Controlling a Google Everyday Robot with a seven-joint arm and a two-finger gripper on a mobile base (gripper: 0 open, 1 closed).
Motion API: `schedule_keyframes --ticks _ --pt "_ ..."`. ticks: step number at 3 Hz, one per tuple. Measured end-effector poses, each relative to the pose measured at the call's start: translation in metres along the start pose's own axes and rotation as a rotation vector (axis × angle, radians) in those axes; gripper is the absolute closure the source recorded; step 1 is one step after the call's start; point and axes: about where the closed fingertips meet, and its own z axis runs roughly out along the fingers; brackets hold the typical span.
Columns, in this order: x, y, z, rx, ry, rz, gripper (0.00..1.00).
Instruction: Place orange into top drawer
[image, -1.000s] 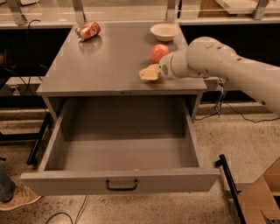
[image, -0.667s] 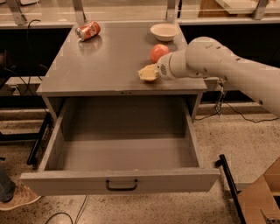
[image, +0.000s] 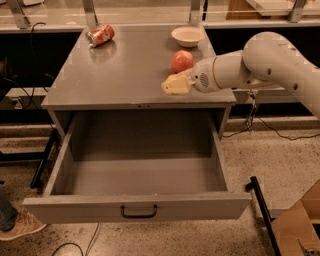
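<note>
One claw (image: 175, 86), slightly moved, at orange (image: 171, 78) beside apple (image: 182, 61); top drawer (image: 75, 210) open.

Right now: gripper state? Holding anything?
Gripper: over the cabinet top near its front right edge, beside the reddish fruit; open, closed or holding something cannot be told.

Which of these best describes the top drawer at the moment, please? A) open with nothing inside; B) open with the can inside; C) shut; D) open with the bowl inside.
A: the top drawer is pulled out with a bare floor; the can and bowl sit on the tabletop, where the tool hovers at the front right.
</note>
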Motion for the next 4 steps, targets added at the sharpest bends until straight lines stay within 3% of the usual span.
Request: schedule_keyframes --ticks 1,2,3,4 --pt "0.013 0.019 0.0 -0.067 0.046 -0.081 1.0" --pt "0.013 0.019 0.0 -0.067 0.046 -0.081 1.0" --pt "0.039 0.043 -0.005 -0.085 0.063 -0.086 1.0" --pt "0.083 0.078 -0.008 -0.122 0.097 -0.076 1.0"
